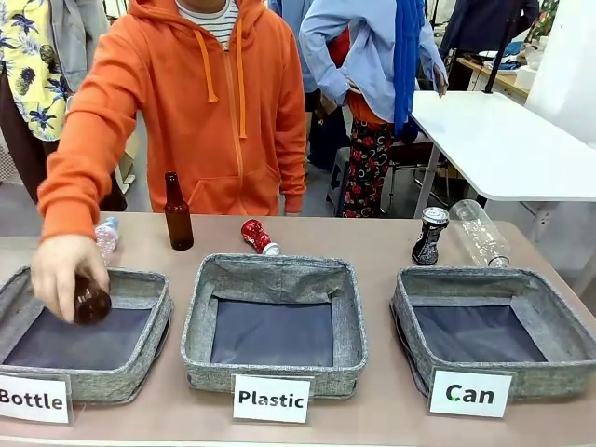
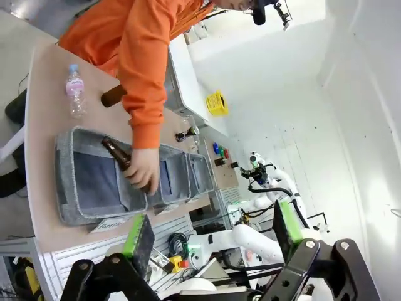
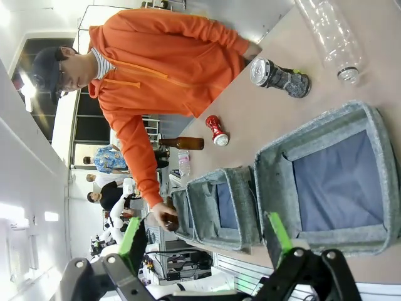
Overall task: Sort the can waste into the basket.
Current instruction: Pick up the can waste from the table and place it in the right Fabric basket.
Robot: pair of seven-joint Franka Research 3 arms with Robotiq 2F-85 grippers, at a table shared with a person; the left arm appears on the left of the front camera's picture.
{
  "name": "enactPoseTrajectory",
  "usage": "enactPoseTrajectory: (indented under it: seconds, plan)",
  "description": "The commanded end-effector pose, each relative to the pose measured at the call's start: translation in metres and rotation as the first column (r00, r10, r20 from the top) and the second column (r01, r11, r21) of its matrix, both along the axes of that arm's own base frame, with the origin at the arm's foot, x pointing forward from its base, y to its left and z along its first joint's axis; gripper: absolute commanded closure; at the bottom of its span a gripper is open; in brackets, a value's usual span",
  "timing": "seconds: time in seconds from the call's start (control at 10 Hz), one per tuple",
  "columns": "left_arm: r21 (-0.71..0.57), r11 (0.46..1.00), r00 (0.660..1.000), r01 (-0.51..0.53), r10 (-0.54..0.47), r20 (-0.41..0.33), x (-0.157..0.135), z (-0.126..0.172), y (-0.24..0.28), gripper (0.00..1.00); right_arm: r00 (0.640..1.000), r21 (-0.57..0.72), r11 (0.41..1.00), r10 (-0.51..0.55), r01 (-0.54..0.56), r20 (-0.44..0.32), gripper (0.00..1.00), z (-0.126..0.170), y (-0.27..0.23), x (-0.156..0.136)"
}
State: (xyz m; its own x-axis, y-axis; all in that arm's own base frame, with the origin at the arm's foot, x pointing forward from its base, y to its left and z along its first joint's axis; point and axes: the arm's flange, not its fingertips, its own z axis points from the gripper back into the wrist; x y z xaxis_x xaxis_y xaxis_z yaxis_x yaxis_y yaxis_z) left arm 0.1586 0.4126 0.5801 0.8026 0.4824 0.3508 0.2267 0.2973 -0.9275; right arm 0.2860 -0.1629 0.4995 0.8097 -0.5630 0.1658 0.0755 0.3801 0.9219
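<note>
The red crushed can [image 1: 259, 237] lies on the table behind the middle basket. The black-blue can [image 1: 429, 236] stands upright just behind the grey "Can" basket [image 1: 485, 276], whose dark floor is bare. In the right wrist view my right gripper [image 3: 203, 235] hangs open high above the table, with the Can basket [image 3: 313, 135], the black-blue can [image 3: 279, 76] and the red can [image 3: 217, 130] beyond it. My left gripper [image 2: 210, 235] is open too, well above the row of baskets, and the black-blue can [image 2: 186, 133] is small and far off.
A person in an orange hoodie lowers a brown bottle [image 1: 91, 300] into the "Bottle" basket [image 1: 140, 277]. Another brown bottle [image 1: 178, 212] stands behind it, next to a small plastic bottle [image 1: 106, 237]. A clear plastic bottle [image 1: 480, 233] lies beside the black-blue can. The "Plastic" basket [image 1: 276, 268] sits in the middle.
</note>
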Motion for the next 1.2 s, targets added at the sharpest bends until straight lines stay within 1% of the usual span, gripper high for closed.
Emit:
enactPoseTrajectory:
  seconds: [0.0,0.1,0.3,0.4,0.5,0.6,0.7,0.8,1.0,1.1]
  plan:
    - [-0.003,1.000,1.000,0.012,-0.012,-0.013,-0.007,0.007,0.020,0.00,0.999,0.007,1.000,0.001,-0.002,0.038,0.00,0.000,0.000,0.002]
    - [0.002,1.000,1.000,0.024,-0.024,-0.017,-0.001,0.010,0.018,0.00,0.999,0.007,1.000,0.001,-0.002,0.038,0.00,0.000,0.000,0.002]
    - [0.024,0.999,0.996,0.041,-0.039,-0.083,0.014,0.015,-0.001,0.00,0.999,0.007,1.000,0.001,-0.002,0.038,0.00,0.000,0.000,0.002]
    - [0.052,0.996,0.991,0.076,-0.069,-0.117,0.027,0.019,-0.016,0.00,0.999,0.007,1.000,0.001,-0.002,0.038,0.00,0.000,0.000,0.002]
    - [0.097,0.991,0.980,0.091,-0.072,-0.186,0.049,0.019,-0.034,0.00,0.999,0.007,1.000,0.001,-0.002,0.038,0.00,0.000,0.000,0.002]
    - [0.150,0.982,0.958,0.115,-0.070,-0.279,0.076,0.017,-0.050,0.00,0.999,0.007,1.000,0.001,-0.002,0.038,0.00,0.000,0.000,0.002]
    - [0.143,0.980,0.952,0.135,-0.088,-0.294,0.088,0.016,-0.052,0.00,0.999,0.007,1.000,0.001,-0.002,0.038,0.00,0.000,0.000,0.002]
    - [0.112,0.982,0.956,0.151,-0.116,-0.270,0.089,0.018,-0.049,0.00,0.999,0.007,1.000,0.001,-0.002,0.038,0.00,0.000,0.000,0.002]
    - [0.084,0.988,0.963,0.128,-0.104,-0.249,0.079,0.014,-0.035,0.00,0.999,0.007,1.000,0.001,-0.002,0.038,0.00,0.000,0.000,0.002]
    - [0.067,0.990,0.969,0.125,-0.107,-0.223,0.070,0.010,-0.034,0.00,0.999,0.007,1.000,0.001,-0.002,0.038,0.00,0.000,0.000,0.002]
